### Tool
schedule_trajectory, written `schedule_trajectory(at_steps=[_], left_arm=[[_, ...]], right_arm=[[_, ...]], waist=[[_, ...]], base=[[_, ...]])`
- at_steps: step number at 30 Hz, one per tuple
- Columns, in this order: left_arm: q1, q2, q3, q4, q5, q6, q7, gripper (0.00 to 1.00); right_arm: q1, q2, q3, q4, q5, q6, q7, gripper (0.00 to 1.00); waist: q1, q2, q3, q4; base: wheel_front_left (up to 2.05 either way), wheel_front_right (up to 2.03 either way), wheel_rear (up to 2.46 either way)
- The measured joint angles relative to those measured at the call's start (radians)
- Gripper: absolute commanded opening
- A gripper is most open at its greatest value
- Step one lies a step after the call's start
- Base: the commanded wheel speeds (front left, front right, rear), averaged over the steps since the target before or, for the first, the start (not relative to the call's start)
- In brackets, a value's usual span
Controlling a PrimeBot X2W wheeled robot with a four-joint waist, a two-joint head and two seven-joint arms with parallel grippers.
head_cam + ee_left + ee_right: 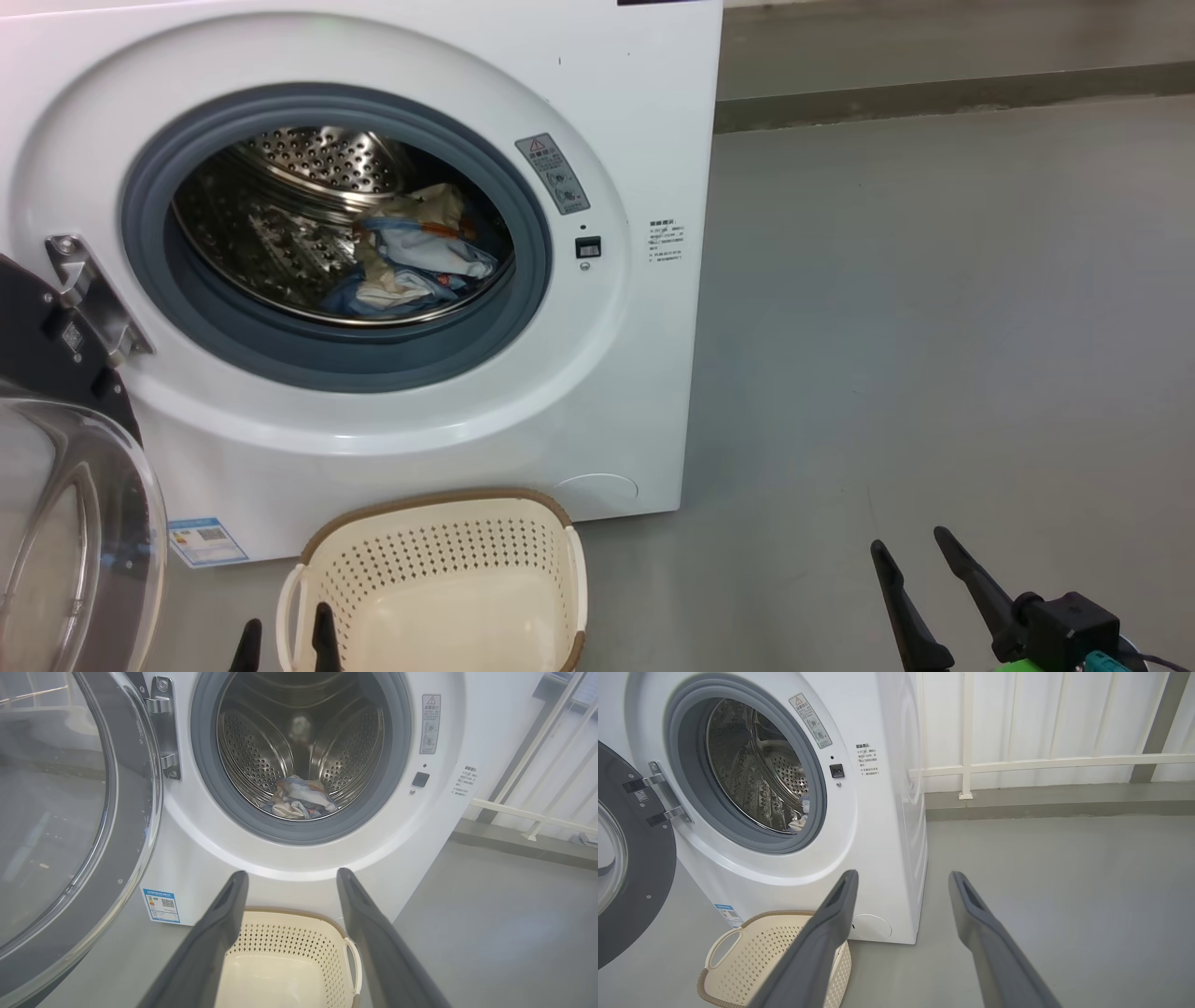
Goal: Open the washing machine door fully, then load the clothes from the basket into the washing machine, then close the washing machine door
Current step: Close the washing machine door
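One big white front-loading washing machine [644, 112] stands on a grey floor [934, 327], with a white metal railing [1055, 760] behind it in the right wrist view. Its large round glossy black door [75, 523], with a bulging clear glass window, is swung wide to the left on a silver metal hinge [89, 299]. A grey rubber gasket [327, 364] rings the opening, with the perforated steel drum [308, 177] behind it.

A small rectangular cream plastic basket [429, 499], with perforated sides, a brown woven-look rim and white side handles, sits on the floor just in front of the machine, below the opening. Its bare cream bottom shows.

Left tool [290, 877]: its two dark fingers are spread apart, released and grasping nothing. It hovers above the basket's near side, pointing at the machine.

Right tool [910, 546]: its fingers are likewise apart and released, with nothing between them. It is over the floor, well right of the basket.

Light-blue and cream-white clothes [420, 257] with bits of orange lie heaped at the bottom of the drum.

Writing:
- A blue label [207, 541] with a QR code sits at the machine's lower left corner; its text is too small to read.
- A grey warning sticker [553, 173] with a red triangle sits right of the gasket; it has small pictograms and its wording is unreadable.
- A block of small black print [667, 243] near the front's right edge is unreadable.

A small black latch socket [587, 246] sits just below the sticker.
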State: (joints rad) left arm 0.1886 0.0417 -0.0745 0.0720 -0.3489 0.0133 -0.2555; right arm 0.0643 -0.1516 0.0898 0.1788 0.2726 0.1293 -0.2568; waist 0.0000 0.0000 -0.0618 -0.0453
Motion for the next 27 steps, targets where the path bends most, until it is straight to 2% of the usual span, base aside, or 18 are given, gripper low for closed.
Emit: schedule_trajectory(at_steps=[8,20,27], left_arm=[[-0.001,0.000,0.000,-0.001,0.000,0.009,0.000,1.00],[-0.001,0.000,0.001,0.000,0.000,0.009,0.000,1.00],[-0.001,0.000,0.002,-0.001,0.000,0.009,0.000,1.00]], right_arm=[[0.000,0.002,0.000,0.000,0.000,0.000,0.000,1.00],[0.000,0.006,0.000,-0.001,0.000,0.000,0.000,1.00],[0.000,0.010,0.000,-0.001,0.000,0.000,0.000,1.00]], waist=[[0.0000,0.0000,0.005,0.001],[0.0000,0.0000,0.010,0.004],[-0.0001,0.0000,0.015,0.005]], base=[[-0.48,0.48,0.00],[-1.50,1.50,0.00],[-0.74,0.74,0.00]])
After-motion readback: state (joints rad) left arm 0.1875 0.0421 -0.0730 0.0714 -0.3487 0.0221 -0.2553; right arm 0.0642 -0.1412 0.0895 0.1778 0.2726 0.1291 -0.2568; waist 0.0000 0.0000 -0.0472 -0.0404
